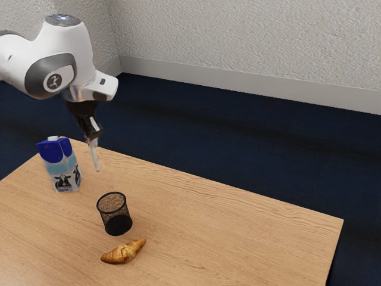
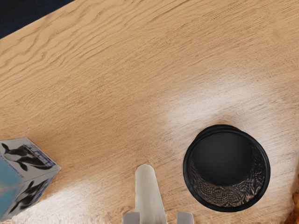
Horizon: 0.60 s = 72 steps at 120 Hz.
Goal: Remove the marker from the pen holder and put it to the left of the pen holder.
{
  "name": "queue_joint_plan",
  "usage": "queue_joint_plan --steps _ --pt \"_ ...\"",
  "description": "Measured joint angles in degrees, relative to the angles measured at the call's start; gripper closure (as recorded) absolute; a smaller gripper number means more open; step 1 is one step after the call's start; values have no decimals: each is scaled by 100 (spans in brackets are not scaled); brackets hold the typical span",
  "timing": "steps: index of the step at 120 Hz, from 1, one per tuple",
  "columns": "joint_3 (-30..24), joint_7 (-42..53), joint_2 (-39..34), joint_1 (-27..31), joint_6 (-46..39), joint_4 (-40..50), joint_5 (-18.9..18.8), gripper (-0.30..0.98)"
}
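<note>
High over the table, my gripper (image 1: 91,134) is shut on the marker (image 1: 96,157), a pale stick hanging down, slightly tilted, clear of the pen holder. The black mesh pen holder (image 1: 114,213) stands upright on the table, lower down and towards the exterior view's right from the marker. In the wrist view the marker (image 2: 149,194) extends from my gripper (image 2: 158,218), and the round pen holder (image 2: 226,170) stands beside it, with its dark inside visible and nothing standing in it.
A blue and white milk carton (image 1: 60,164) stands near the table's back edge, on the opposite side of the marker from the pen holder in the wrist view. A croissant (image 1: 123,252) lies close to the pen holder. The wooden table (image 1: 238,220) extends towards the exterior view's right.
</note>
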<state>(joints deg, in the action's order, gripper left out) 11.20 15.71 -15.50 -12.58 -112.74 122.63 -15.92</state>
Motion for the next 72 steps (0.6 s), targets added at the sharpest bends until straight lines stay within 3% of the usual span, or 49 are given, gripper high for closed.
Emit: queue_joint_plan --steps 14,40,72 --pt "576 -44 1054 42 1232 -791 394 78" --pt "1056 -213 3028 89 3253 -2074 803 79" --pt "1230 -320 4541 186 4488 -2747 1001 79"
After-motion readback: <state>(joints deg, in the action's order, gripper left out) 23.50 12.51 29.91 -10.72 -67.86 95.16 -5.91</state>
